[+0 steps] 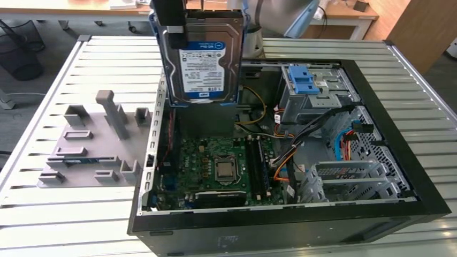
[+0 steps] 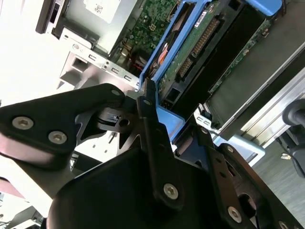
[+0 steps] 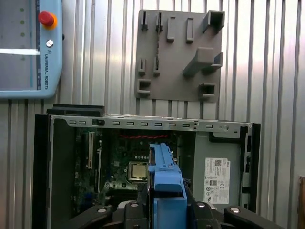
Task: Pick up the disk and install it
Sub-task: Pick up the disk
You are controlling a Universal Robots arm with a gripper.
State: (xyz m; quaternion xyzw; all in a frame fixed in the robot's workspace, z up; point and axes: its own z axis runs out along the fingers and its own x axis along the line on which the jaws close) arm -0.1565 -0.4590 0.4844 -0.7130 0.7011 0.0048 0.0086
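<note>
The disk (image 1: 203,59), a silver drive with a white-and-blue label in a blue carrier bracket, hangs upright above the back of the open computer case (image 1: 400,209). My gripper (image 1: 175,21) is shut on its top edge. In the second wrist view, the black fingers (image 2: 147,119) clamp the blue bracket, and the disk's (image 2: 190,43) circuit-board side shows beyond them. In the first wrist view, the disk (image 3: 164,174) appears edge-on between the gripper (image 3: 166,207) arms, over the motherboard (image 3: 128,162). The grey drive cage (image 1: 311,83) with two blue latches sits apart, toward the exterior view's right of the disk.
A grey power-supply box with a white sticker (image 3: 217,174) sits inside the case. Orange and blue cables (image 1: 286,155) cross the interior. A grey fixture plate with posts (image 1: 89,144) lies on the slatted table (image 1: 43,214) beside the case. A teach pendant (image 3: 28,47) lies nearby.
</note>
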